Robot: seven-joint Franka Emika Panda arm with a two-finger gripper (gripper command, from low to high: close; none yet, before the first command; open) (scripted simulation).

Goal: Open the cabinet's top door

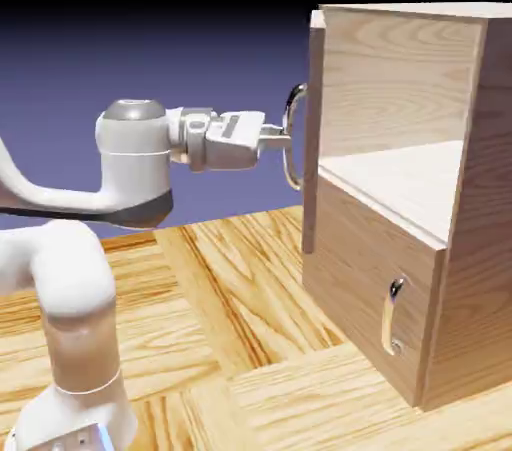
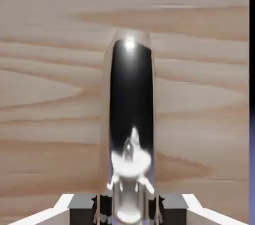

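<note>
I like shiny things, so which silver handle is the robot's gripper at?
The long, curved silver metal handle on the open top door; the shorter silver handle, on the lower door, has no gripper at it.

The cabinet (image 1: pixel 485 209) stands on the table (image 1: pixel 220 379), at the exterior view's right; the arm (image 1: pixel 136 154) is at its left. The top door (image 1: pixel 314 129) juts from the cabinet's front, its handle (image 1: pixel 290 137) facing the arm. The lower door (image 1: pixel 370 284) sits beneath the cabinet's upper compartment (image 1: pixel 400 154).
</note>
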